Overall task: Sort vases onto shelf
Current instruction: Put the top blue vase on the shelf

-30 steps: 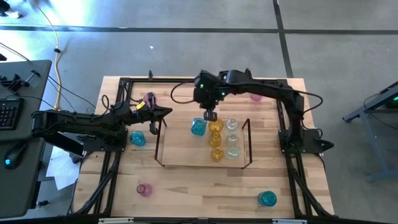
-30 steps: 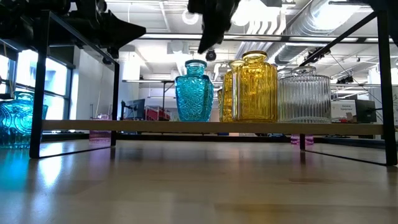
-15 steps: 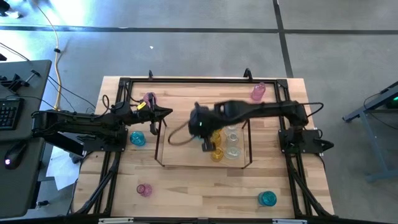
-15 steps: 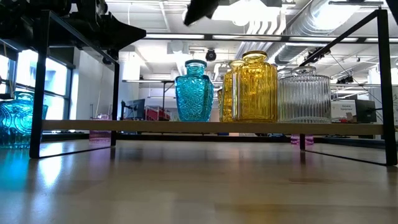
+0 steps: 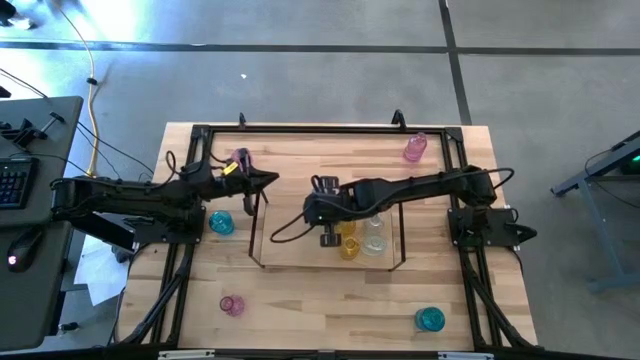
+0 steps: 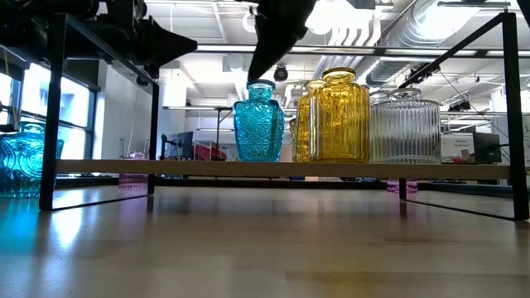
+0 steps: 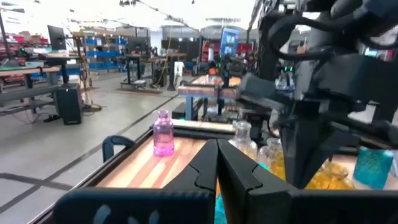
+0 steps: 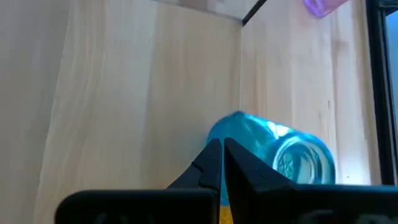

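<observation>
Our right hand (image 5: 328, 238) hangs over the left part of the shelf (image 5: 290, 262), its arm stretched low and leftward across the worktop (image 5: 320, 305) from the right mount, fingers pressed together and holding nothing. From its wrist we look down on the teal vase (image 8: 273, 152) just beyond the fingertips, not touching it. That teal vase (image 6: 258, 122) stands on the shelf beside the yellow vases (image 6: 335, 116) and a clear vase (image 6: 404, 126). Our left hand (image 5: 268, 181) waits just outside the shelf's far left corner, fingers also pressed together, empty. We see bare shelf left of the teal vase. Loose vases stand apart on the worktop: pink (image 5: 415, 148) far right, pink (image 5: 232, 305) near left, teal (image 5: 430, 319) near right.
</observation>
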You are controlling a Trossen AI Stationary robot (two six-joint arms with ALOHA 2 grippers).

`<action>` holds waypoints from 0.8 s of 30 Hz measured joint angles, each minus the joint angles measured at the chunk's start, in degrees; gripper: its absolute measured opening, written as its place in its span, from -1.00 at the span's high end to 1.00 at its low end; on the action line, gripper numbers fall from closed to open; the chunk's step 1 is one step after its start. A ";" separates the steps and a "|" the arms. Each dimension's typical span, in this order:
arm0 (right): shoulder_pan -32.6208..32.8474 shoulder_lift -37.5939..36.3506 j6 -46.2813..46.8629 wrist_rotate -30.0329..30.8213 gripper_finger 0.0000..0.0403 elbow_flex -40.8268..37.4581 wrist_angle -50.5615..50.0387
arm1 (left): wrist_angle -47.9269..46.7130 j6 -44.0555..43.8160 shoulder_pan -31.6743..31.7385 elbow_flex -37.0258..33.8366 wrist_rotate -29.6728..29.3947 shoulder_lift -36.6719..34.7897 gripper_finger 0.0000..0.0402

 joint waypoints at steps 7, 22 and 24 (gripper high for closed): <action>0.60 1.88 0.17 0.02 1.00 0.02 -2.61 | -2.27 1.05 0.00 1.14 -0.66 0.02 1.00; 0.37 2.55 4.32 4.47 1.00 0.04 -8.49 | -2.20 1.44 0.00 1.14 -0.85 0.02 1.00; 0.80 1.95 4.23 5.09 1.00 0.10 -8.65 | -2.20 1.43 0.00 1.14 -0.86 0.02 1.00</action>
